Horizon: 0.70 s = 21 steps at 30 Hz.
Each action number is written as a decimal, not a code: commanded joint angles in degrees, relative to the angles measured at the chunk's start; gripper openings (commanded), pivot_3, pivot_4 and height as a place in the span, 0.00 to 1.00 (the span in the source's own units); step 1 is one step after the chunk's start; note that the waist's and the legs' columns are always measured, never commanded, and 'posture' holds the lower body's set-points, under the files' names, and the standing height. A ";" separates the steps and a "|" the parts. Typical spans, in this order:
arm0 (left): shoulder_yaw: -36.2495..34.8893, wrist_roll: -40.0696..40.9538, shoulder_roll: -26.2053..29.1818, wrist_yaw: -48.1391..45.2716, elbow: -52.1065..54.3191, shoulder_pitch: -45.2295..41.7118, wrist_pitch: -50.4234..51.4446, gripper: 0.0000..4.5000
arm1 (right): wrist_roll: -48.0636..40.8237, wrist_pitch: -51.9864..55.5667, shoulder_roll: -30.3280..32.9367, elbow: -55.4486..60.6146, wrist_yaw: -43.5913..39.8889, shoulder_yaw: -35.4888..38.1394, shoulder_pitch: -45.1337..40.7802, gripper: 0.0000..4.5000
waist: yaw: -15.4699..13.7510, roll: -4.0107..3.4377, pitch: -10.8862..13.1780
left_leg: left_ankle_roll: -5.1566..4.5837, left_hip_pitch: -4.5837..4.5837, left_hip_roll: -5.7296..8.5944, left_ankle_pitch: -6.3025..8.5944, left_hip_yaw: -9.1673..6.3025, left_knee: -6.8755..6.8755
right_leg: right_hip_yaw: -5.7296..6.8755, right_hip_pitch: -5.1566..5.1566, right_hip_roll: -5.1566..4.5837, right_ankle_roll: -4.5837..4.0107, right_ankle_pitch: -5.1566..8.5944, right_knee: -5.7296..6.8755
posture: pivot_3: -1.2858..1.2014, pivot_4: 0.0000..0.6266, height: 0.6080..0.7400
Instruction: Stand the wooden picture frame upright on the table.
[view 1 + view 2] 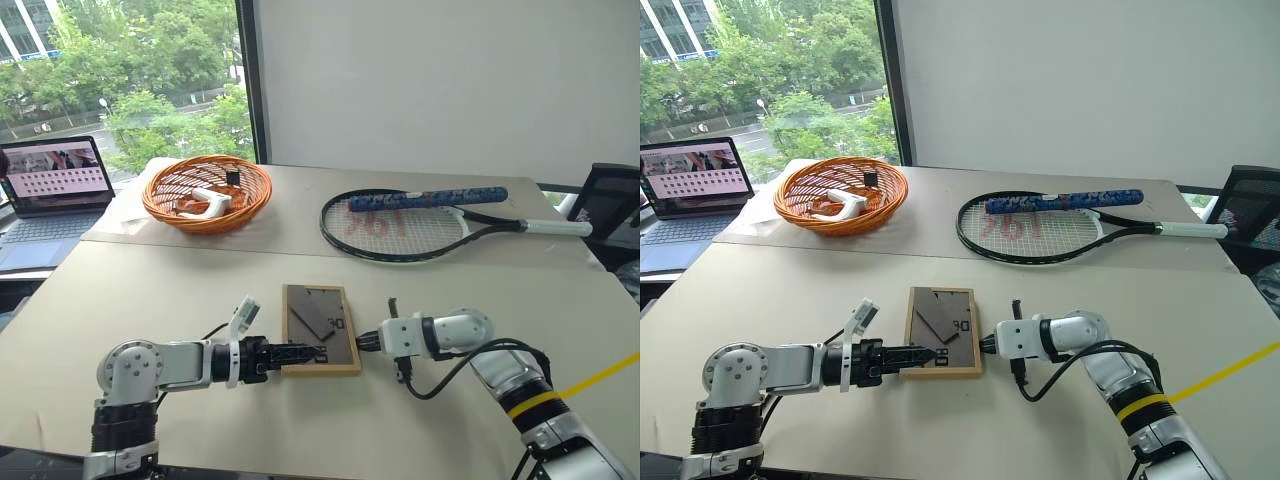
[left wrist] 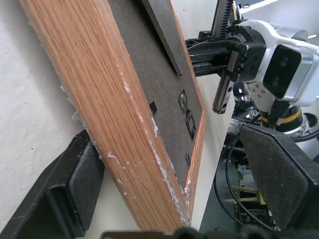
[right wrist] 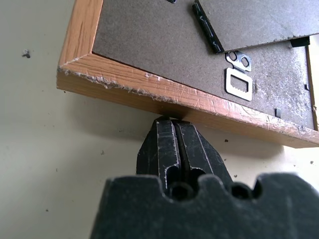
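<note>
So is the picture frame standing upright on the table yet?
No, the picture frame lies flat on the table, dark back facing up, between the two claws.

The wooden picture frame shows scratched light wood around a matt grey back.

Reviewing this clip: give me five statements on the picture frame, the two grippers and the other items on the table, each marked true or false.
1. The wooden picture frame lies flat on the table, back side up. True.
2. The left gripper is shut tight. False: its fingers stand open, one on each side of the frame's edge.
3. The right gripper is shut, its tips at the frame's side. True.
4. The tennis racket lies inside the basket. False: it lies on the table, to the right of the wicker basket.
5. The frame already stands upright. False: it is still lying down.
</note>
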<state>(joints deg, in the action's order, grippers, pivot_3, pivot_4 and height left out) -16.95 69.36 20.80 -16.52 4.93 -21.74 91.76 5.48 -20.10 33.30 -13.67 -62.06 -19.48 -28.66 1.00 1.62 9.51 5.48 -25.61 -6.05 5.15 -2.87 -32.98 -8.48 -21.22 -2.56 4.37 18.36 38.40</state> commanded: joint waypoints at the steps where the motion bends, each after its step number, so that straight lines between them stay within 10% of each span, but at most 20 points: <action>1: -1.70 1.36 -1.01 0.91 -0.05 -0.14 0.68 0.98 | -0.55 1.24 -0.01 2.49 0.68 0.61 0.41 0.00 | 0.00 0.00 0.00 | 0.00 0.02 0.00 0.00 0.00 0.01 | 0.00 0.00 0.00 0.00 0.00 0.00 | 0.52 0.24 0.87; 12: -6.38 6.21 -0.56 -0.08 -4.86 -3.57 -0.13 0.27 | -4.78 7.47 3.29 5.65 1.34 6.46 -0.19 0.00 | -0.06 0.02 0.02 | 0.00 -0.03 0.00 0.00 -0.02 0.05 | 0.03 -0.01 0.00 0.00 0.00 -0.08 | 0.52 0.24 0.87; 17: -6.27 6.46 -0.52 -0.40 -6.68 -4.38 -0.58 0.27 | -10.45 15.34 6.30 8.15 1.13 12.52 -0.70 0.00 | -0.07 0.03 0.03 | 0.00 -0.05 0.00 0.00 -0.03 0.14 | 0.05 -0.02 -0.01 -0.01 0.00 -0.20 | 0.52 0.24 0.87; 21: -7.76 8.38 0.10 -1.68 -10.78 -7.69 -1.01 0.27 | -28.93 41.48 7.26 17.34 1.02 21.05 -4.25 0.00 | -0.04 0.04 0.07 | 0.00 -0.07 0.00 0.00 -0.05 0.14 | 0.06 -0.02 -0.01 -0.02 -0.01 -0.22 | 0.52 0.24 0.87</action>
<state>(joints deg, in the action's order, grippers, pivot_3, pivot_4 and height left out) -22.96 74.39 20.55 -15.97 -5.50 -26.94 91.50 -14.06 10.24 39.48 -3.26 -61.09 -3.05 -30.78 0.96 1.66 9.58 5.48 -25.68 -6.04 5.15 -2.92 -32.83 -8.42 -21.26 -2.57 4.33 18.34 38.18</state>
